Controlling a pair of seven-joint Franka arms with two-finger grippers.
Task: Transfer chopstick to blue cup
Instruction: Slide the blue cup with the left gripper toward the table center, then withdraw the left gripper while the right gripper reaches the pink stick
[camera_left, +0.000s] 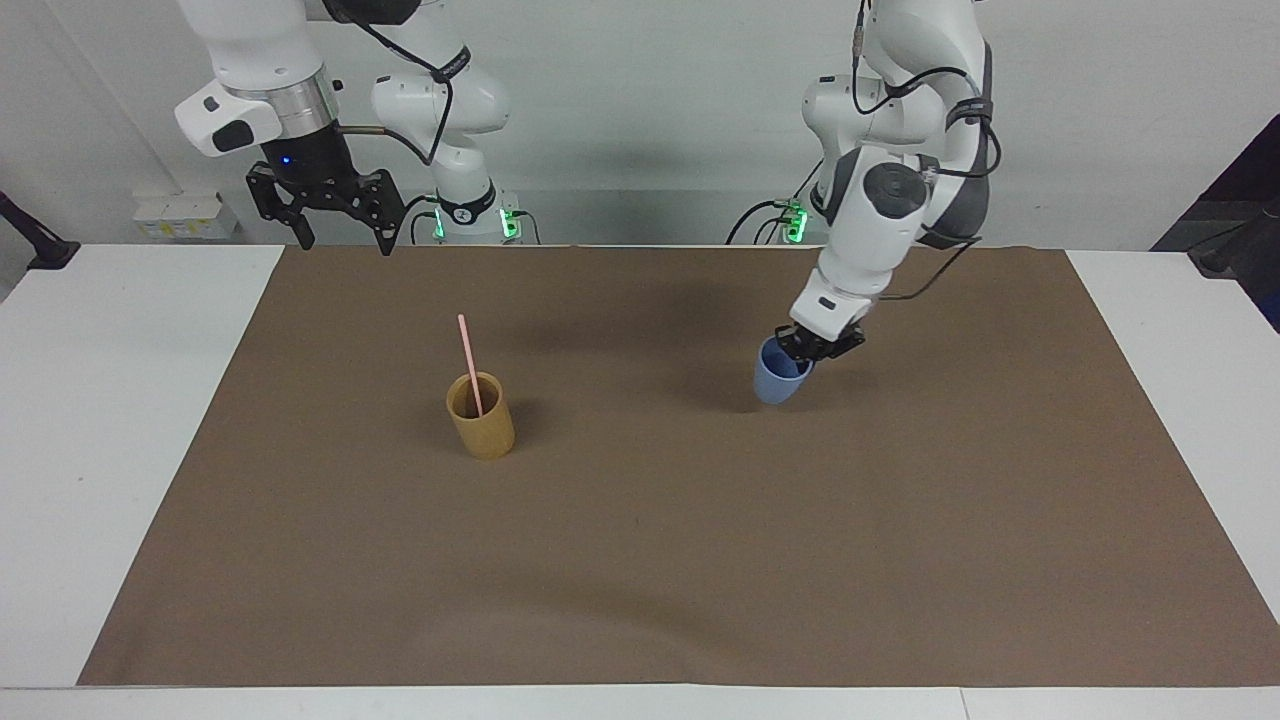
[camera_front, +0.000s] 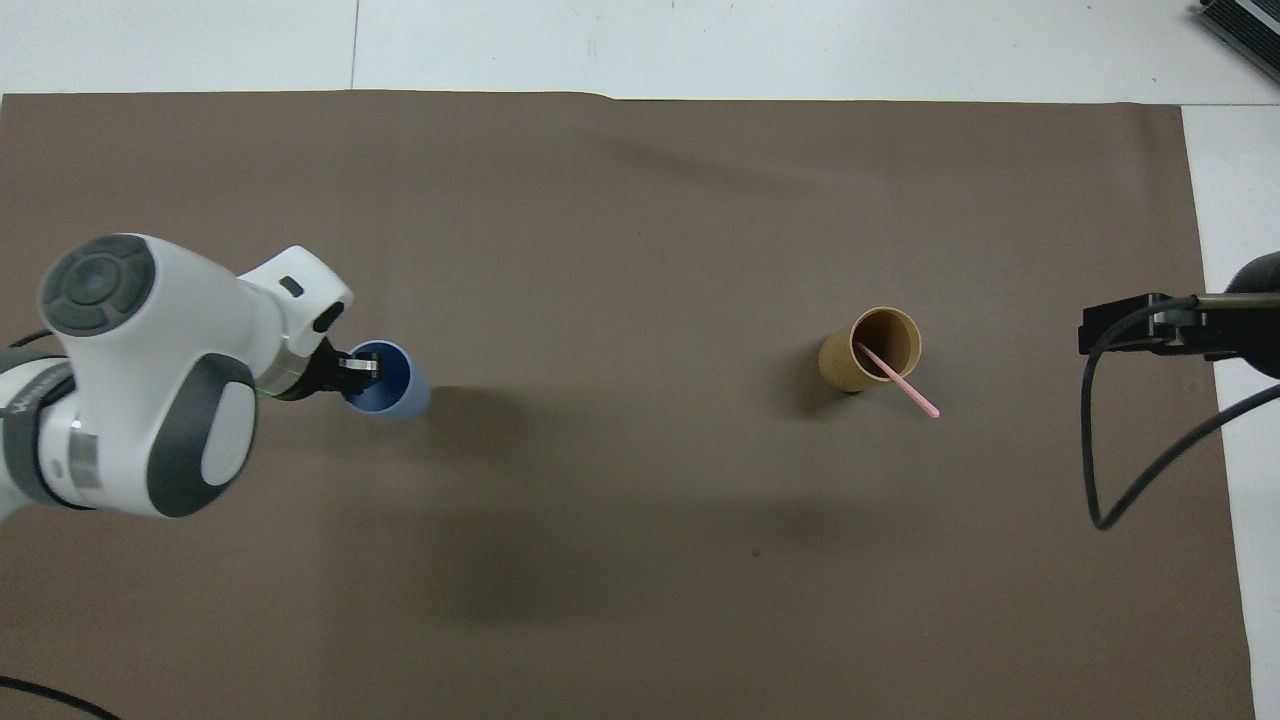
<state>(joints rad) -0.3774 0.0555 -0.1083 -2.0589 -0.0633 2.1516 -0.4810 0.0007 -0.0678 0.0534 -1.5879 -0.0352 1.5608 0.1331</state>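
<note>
Pinching the rim of the blue cup (camera_left: 779, 378), your left gripper (camera_left: 818, 343) held it tilted and lifted over the brown mat (camera_left: 640, 560) at mid-tabletop. The pink chopstick (camera_left: 469, 362) stood leaning in the tan wooden cup (camera_left: 481, 416), toward the right arm's end and well apart from the blue cup. Your right gripper (camera_left: 342, 238) waited with fingers spread, high over the mat's right-hand side. A one-sided rim grip could let the cup slip or tip on set-down, and a tipped cup would not take the stick.
</note>
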